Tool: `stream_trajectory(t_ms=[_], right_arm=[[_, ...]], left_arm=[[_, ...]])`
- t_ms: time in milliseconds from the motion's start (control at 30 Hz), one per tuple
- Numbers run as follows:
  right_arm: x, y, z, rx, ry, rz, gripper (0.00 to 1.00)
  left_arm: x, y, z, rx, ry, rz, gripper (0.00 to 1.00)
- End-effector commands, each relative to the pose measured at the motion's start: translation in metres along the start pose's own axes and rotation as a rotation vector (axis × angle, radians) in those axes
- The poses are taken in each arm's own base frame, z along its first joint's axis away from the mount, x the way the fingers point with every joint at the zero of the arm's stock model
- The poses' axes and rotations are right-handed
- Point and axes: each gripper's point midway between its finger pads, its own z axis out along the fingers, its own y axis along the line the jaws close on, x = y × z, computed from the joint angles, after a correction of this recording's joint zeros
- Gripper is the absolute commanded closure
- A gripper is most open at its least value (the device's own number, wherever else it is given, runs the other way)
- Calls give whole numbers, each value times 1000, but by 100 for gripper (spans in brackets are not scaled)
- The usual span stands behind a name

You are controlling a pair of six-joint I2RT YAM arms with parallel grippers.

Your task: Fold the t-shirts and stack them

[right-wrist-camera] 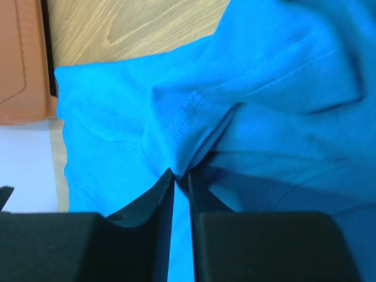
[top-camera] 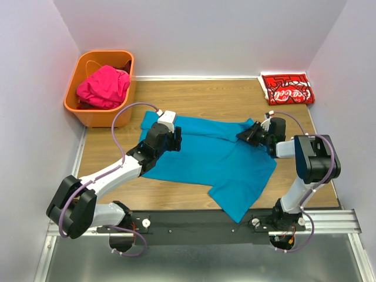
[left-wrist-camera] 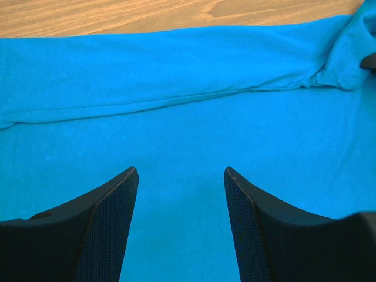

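Observation:
The teal-blue t-shirt (top-camera: 205, 155) lies spread on the wooden table, its far edge folded over. My left gripper (top-camera: 174, 139) is open and hovers over the shirt's left part; in the left wrist view (left-wrist-camera: 181, 171) only cloth (left-wrist-camera: 176, 88) lies between its fingers. My right gripper (top-camera: 245, 134) is shut on a pinch of the teal shirt's right edge (right-wrist-camera: 194, 123), seen in the right wrist view (right-wrist-camera: 181, 175). The red Coca-Cola t-shirt (top-camera: 287, 89) lies folded at the far right corner. The magenta-pink t-shirt (top-camera: 103, 87) is bunched in the basket.
The orange plastic basket (top-camera: 86, 111) stands at the far left corner of the table and shows in the right wrist view (right-wrist-camera: 20, 59). Walls enclose the table on three sides. A metal rail (top-camera: 329, 220) runs along the near edge.

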Motion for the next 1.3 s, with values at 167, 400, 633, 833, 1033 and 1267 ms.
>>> stream_trajectory(t_ms=[167,400,633,833,1033,1267], right_arm=[[4,15,-23,-12,0,7,88],[16,10,-44,90,25,71,90],[43,5,-54,130,77,167,90],[64,9,-42,161,137,179,89],[61,14,-29,208,132,193,86],[39,29,-15,239,111,203,86]], left_arm=[[-14,-7,0,28,-28,0,32],[-17,-11,0,45,-36,-3,32],[-19,-16,1,70,-32,4,32],[-18,-19,3,84,-22,15,32],[-17,-21,4,93,-12,19,32],[-13,-23,6,104,4,24,32]])
